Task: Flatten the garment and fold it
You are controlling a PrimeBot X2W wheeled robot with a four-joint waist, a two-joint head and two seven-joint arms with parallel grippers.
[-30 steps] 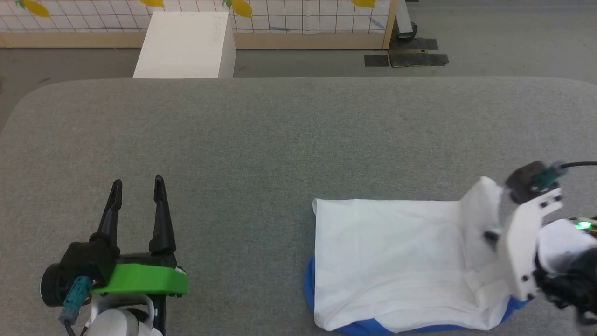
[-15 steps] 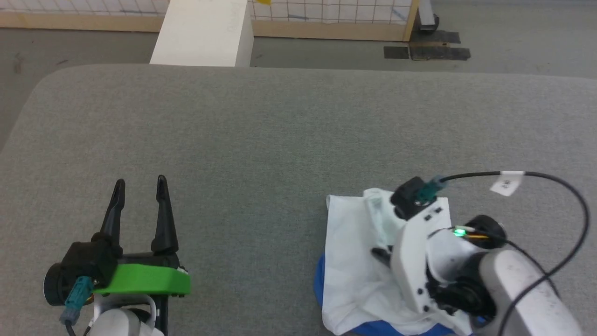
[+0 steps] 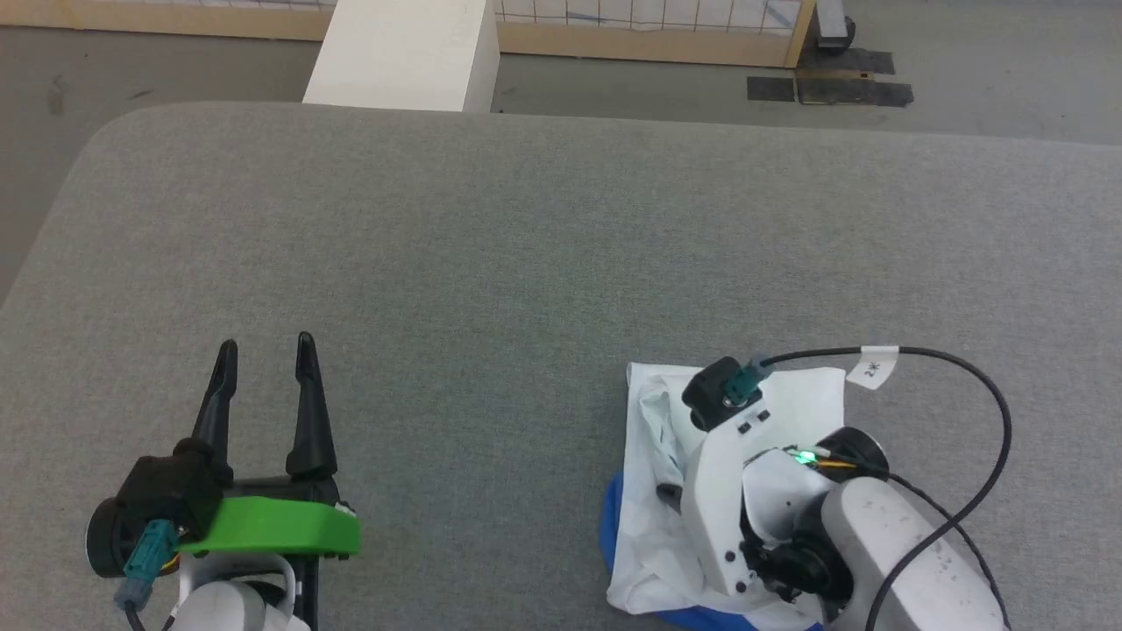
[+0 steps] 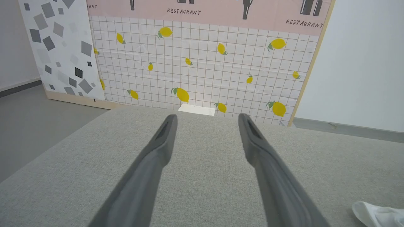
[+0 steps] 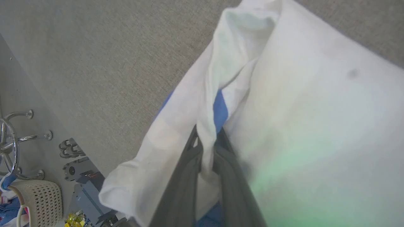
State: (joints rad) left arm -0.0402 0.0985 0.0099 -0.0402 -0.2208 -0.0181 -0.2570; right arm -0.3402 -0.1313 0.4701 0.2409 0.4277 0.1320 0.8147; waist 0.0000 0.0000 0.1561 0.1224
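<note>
Grey padded tabletop [image 3: 526,263] fills scene.

Head view: left fingers [image 3: 305,412] spread wide, empty, over bare tabletop. Garment [image 3: 811,399] well to their right, bunched into compact white stack, blue edge peeking beneath. Right arm [image 3: 736,499] bent over it.

Left wrist view: nothing between fingers; lemon-print wall panel [image 4: 202,63] beyond tips; white garment corner off right finger's outer side.

Right wrist view: right fingers [image 5: 232,183] nearly closed, pinching white fold, blue strip just past tips.

Judgement: flattening looks done, fold mid-way; laying down, release and tidying left.
</note>
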